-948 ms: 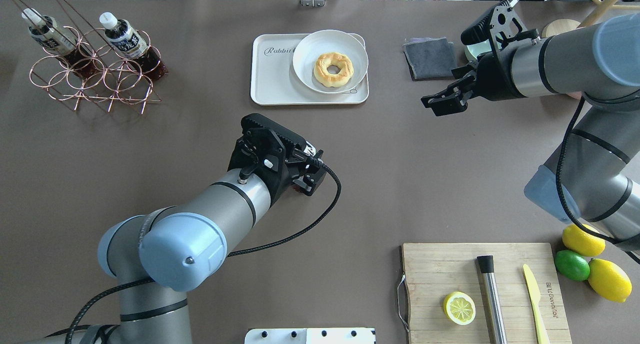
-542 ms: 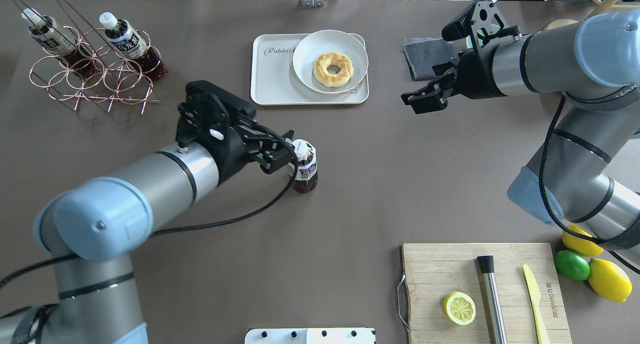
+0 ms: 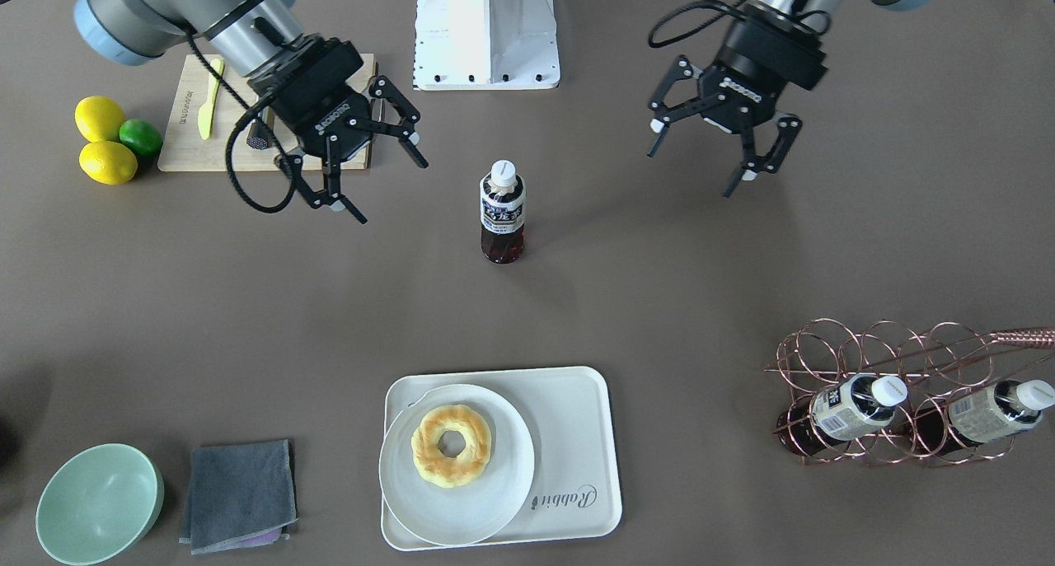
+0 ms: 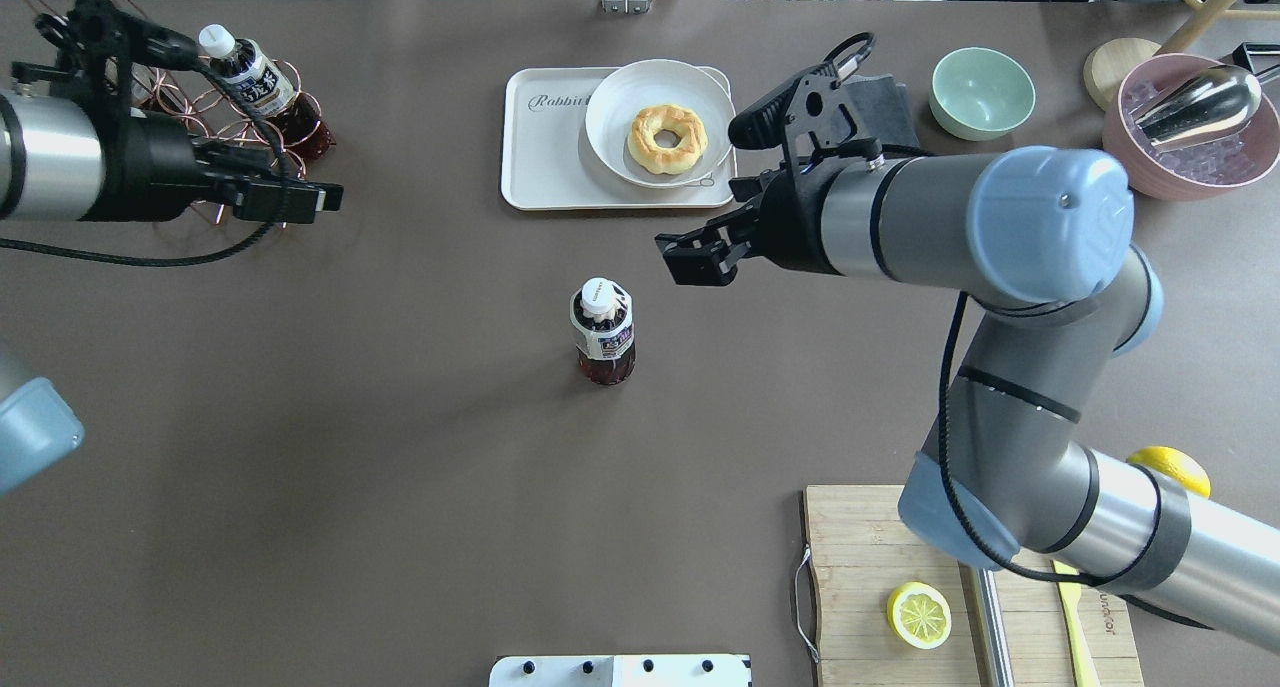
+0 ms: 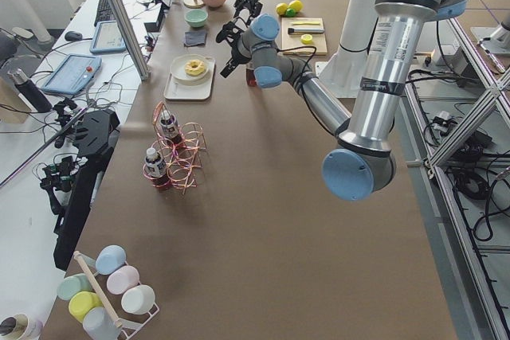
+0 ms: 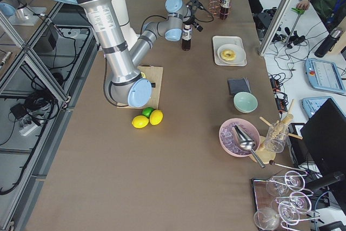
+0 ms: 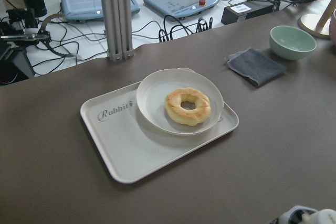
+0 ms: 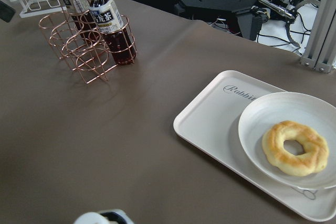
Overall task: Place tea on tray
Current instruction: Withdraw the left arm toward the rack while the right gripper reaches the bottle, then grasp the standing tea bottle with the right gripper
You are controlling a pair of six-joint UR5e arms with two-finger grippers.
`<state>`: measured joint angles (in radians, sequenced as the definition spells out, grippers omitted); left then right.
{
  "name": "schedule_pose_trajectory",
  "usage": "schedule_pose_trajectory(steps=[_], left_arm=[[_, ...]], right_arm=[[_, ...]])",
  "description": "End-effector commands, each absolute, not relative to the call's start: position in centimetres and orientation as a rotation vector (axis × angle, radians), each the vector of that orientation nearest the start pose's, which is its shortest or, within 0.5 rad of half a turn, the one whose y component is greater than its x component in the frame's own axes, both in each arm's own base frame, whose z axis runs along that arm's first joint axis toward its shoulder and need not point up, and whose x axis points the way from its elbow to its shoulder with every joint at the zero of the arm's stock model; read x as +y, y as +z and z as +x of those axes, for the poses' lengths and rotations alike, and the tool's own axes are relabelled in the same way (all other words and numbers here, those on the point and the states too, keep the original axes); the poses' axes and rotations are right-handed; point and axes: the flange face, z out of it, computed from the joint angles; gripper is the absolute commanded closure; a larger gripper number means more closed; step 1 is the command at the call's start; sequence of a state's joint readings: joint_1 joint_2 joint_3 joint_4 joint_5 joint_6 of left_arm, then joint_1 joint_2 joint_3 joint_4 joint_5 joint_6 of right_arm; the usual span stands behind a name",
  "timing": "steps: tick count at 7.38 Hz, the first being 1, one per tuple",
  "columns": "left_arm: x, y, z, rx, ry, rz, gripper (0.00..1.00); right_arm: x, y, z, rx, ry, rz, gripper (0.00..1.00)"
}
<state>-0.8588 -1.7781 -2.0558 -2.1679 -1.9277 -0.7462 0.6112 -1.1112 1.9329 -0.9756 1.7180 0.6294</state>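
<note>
The tea (image 4: pixel 603 332) (image 3: pixel 502 212) is a small bottle of dark tea with a white cap, standing upright on the bare table, with nothing holding it. The off-white tray (image 4: pixel 548 157) (image 3: pixel 577 434) (image 7: pixel 131 150) (image 8: pixel 210 119) lies beyond it. My left gripper (image 3: pixel 691 172) (image 4: pixel 300 199) is open and empty, well off to the bottle's left near the wire rack. Just right of the bottle and nearer the tray hangs my right gripper (image 3: pixel 394 192) (image 4: pixel 690 259), also open and empty. Each wrist view catches only the bottle's cap at its bottom edge.
A white plate (image 4: pixel 660 117) with a doughnut fills the tray's right half. A copper wire rack (image 4: pixel 215 157) (image 3: pixel 890 393) holds two alike bottles. A cutting board (image 4: pixel 880 527), a grey cloth (image 3: pixel 239 492), a green bowl (image 4: pixel 982 92) and lemons (image 3: pixel 107 158) lie around.
My left gripper has let go of the tea, left it standing and pulled back left toward the rack. The right arm has swung left toward the bottle.
</note>
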Motion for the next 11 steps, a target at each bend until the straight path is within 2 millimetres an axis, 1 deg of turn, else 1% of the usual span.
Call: schedule_pose_trajectory(steps=[1,2,3,4,6,7,9,11], left_arm=[[-45.8,39.2,20.2,1.076,0.184,0.567,0.02],[-46.3,42.2,18.5,1.069,0.159,0.504,0.02],[-46.5,42.4,17.7,1.083,0.158,0.490,0.02],[-46.3,42.7,17.5,1.077,0.170,0.493,0.02],[-46.1,43.1,17.0,1.072,0.198,0.505,0.02],[-45.9,43.3,16.7,1.071,0.195,0.500,0.02],[-45.8,43.2,16.6,1.073,0.196,0.502,0.02],[-45.9,43.1,16.7,1.072,0.196,0.505,0.02]], right_arm=[[-37.3,14.3,-45.1,-1.118,-0.316,0.967,0.00],[-36.1,13.3,-46.2,-1.138,-0.288,0.967,0.00],[-34.6,13.3,-47.9,-1.118,-0.265,0.986,0.00],[-34.0,13.6,-48.8,-1.082,-0.245,1.009,0.01],[-34.9,15.6,-50.4,-1.005,-0.234,1.016,0.01],[-35.1,16.2,-51.1,-0.981,-0.222,1.018,0.02],[-34.6,14.9,-51.6,-0.996,-0.219,1.028,0.06],[-34.5,15.1,-51.8,-0.987,-0.216,1.030,0.08]])
